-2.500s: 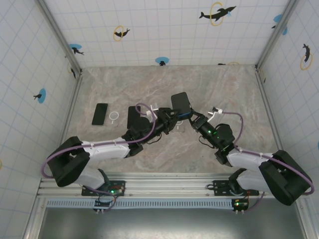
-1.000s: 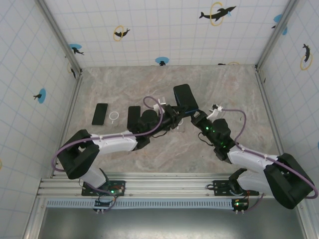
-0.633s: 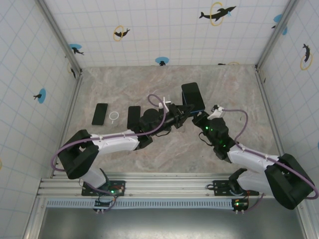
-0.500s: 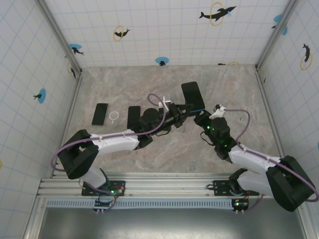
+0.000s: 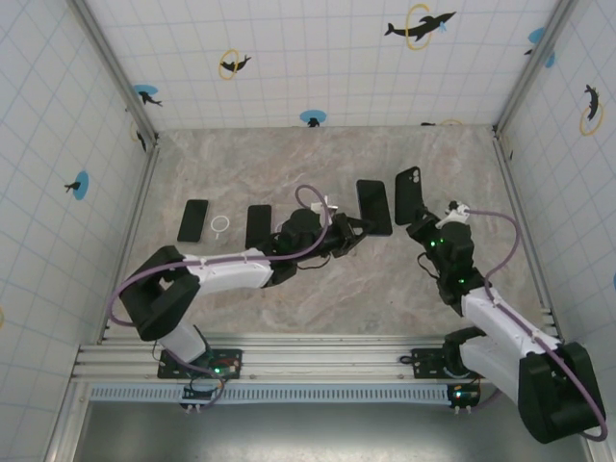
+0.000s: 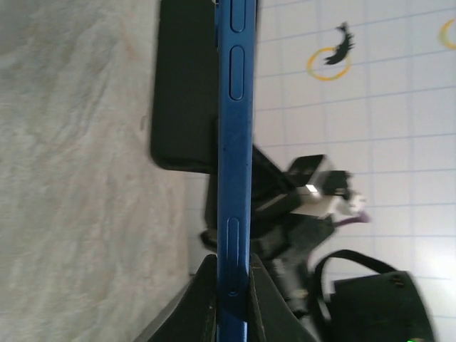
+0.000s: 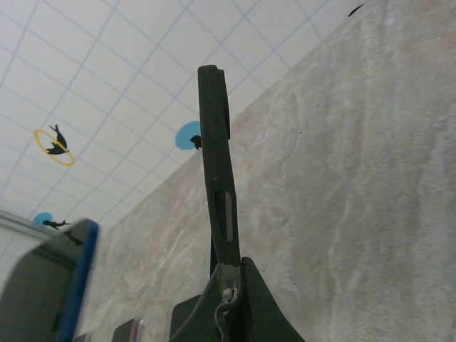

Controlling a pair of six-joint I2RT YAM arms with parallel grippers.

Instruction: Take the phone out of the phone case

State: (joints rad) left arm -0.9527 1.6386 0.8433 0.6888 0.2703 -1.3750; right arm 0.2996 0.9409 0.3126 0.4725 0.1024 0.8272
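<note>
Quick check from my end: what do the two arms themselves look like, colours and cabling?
The left arm and right arm match: white link shells between bulky black joint housings. A purple cable loops along each to the wrist, and small green lights glow on the joints. The left gripper and right gripper are black, with slim tapered fingers.

Right end effector (image 7: 226,276) clamped on black phone case (image 7: 216,142), edge-on, upright; blue phone (image 7: 77,281) lower left, apart.

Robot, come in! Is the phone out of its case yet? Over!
Left gripper shut on phone. Right gripper shut on case. Phone out, held apart from case. Second phone and ring lie well aside.
</note>
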